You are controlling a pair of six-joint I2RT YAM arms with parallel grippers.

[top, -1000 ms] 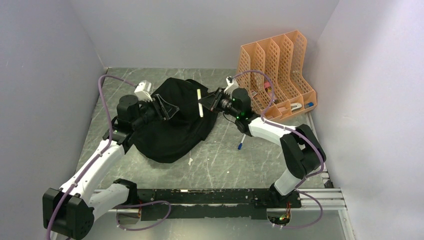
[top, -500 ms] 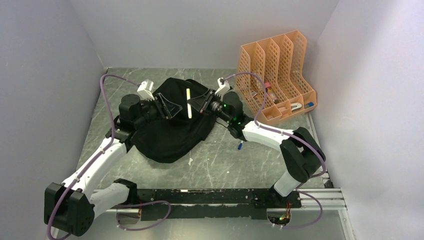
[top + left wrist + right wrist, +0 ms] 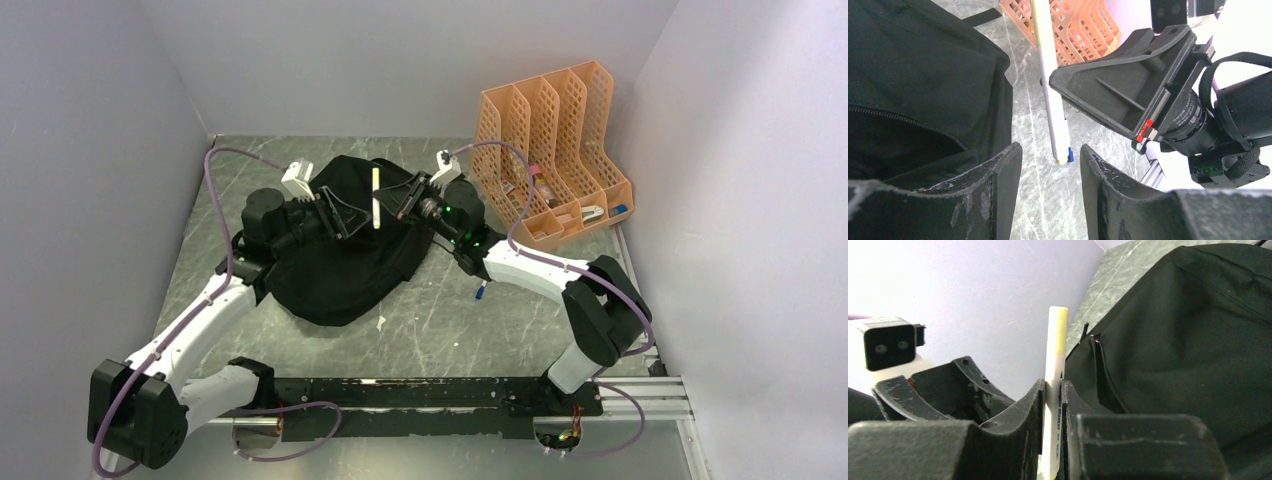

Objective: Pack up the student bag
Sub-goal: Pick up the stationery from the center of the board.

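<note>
**Marker held over the bag, between two tools**

The left tool (image 3: 1050,150) stands part open and empty over the student bag (image 3: 335,265), which lies slumped on the table (image 3: 450,320) left of centre. The right tool (image 3: 1053,385) clamps a white marker (image 3: 376,198) above the bag. Far right, the orange organiser (image 3: 560,120) holds small items in its front compartments.

Bright even light, soft shadows, close fg blurry, student bag (image 3: 340,270) underexposed

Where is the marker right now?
The marker is near the top view's centre, clamped in the right pincer over the bag, the left pincer just to its left.
</note>
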